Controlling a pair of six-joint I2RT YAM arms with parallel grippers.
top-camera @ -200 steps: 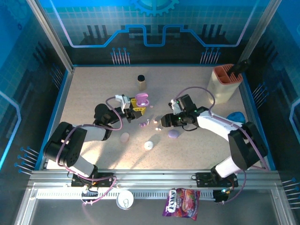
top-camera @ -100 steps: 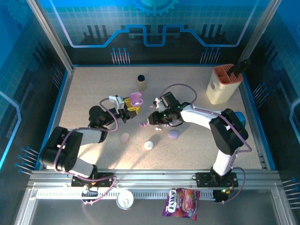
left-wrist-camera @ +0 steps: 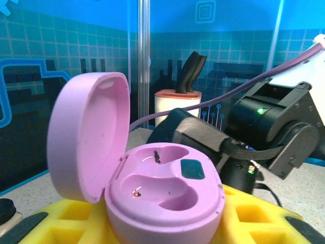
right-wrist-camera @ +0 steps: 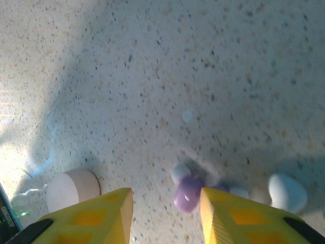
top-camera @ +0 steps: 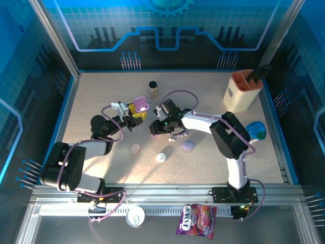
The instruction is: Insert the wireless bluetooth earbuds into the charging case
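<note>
My left gripper [top-camera: 133, 114] [left-wrist-camera: 162, 226] is shut on the pink charging case [top-camera: 139, 106] [left-wrist-camera: 165, 195], held upright between its yellow fingers [left-wrist-camera: 256, 216]. The lid [left-wrist-camera: 86, 140] stands open and both wells are empty. My right gripper [top-camera: 155, 129] [right-wrist-camera: 165, 198] hangs low over the table just right of the case, jaws open. A purple earbud [right-wrist-camera: 187, 193] lies on the table between them, against the inner side of the right-hand finger [right-wrist-camera: 228, 213]. A white earbud [right-wrist-camera: 287, 190] lies further right. More loose earbuds [top-camera: 174, 135] sit by the right wrist.
A purple pebble case [top-camera: 188, 145], a pale pink one [top-camera: 135, 148] [right-wrist-camera: 73, 189] and a round white puck [top-camera: 161, 157] lie nearer the front. A small brown bottle [top-camera: 153, 89] stands at the back, a cream knife holder [top-camera: 242, 90] back right, a blue object [top-camera: 255, 130] right.
The right arm has swung left toward the held case and its jaws have narrowed. The left gripper has carried the open case a little to the left.
</note>
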